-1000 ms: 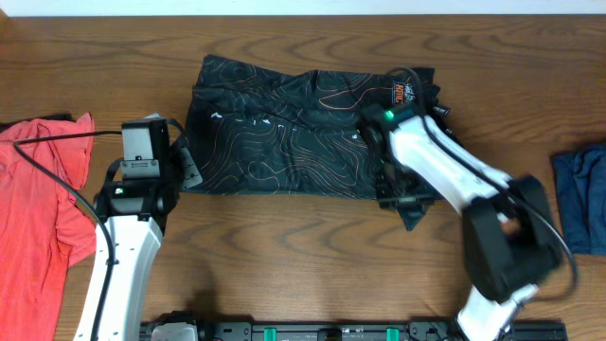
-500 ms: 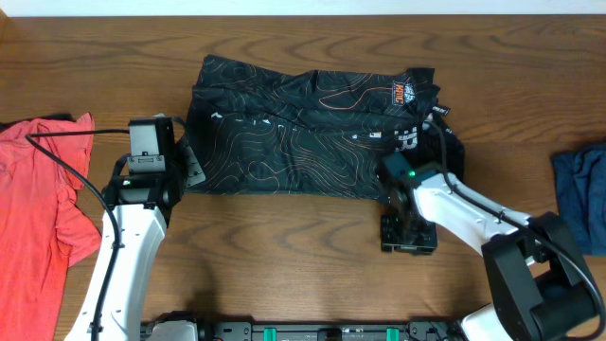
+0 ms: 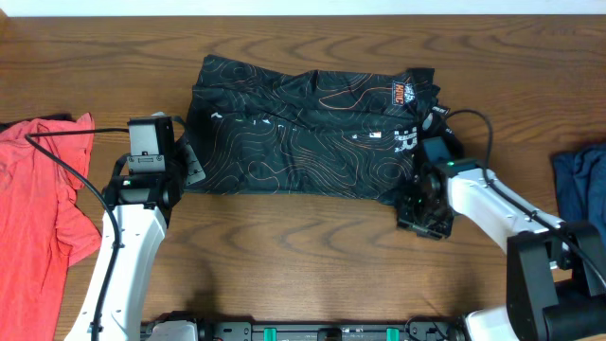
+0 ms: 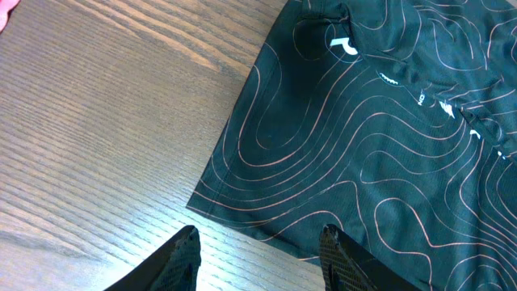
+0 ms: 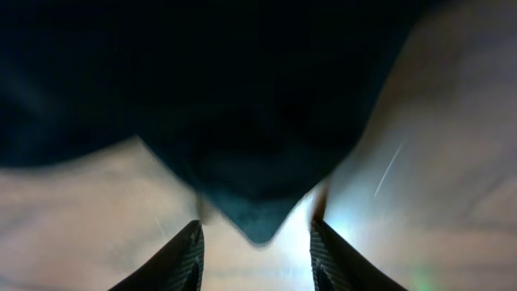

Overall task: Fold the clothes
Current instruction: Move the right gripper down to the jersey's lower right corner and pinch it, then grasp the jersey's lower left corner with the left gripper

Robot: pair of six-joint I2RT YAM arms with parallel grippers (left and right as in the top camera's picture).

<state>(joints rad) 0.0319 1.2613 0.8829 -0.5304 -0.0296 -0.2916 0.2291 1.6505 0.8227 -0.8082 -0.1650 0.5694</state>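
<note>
Far left on the desk (image 3: pixel 284 256), we list:

1. Red garment (image 3: pixel 43 199), spread at the desk's left edge, apart from the work.
2. Left gripper (image 4: pixel 258 260), jaws apart, nothing held. It hovers at the near left corner of the jersey, with the hem just ahead of the fingertips.
3. Jersey (image 3: pixel 303 142), black with orange contour lines, lying mid-desk as a wide band, rumpled along its far edge, logo near the right end.
4. Right gripper (image 3: pixel 423 210), at the jersey's near right corner. The wrist view is blurred, yet the jaws show apart with a dark tip of cloth between them, unclamped.
5. Blue cloth (image 3: pixel 579 194), at the right edge.

Handling note: we judge the step to be seizing both near corners. We should pinch every layer at the hem, lift level, and carry both sides together so the fold stays square.
</note>
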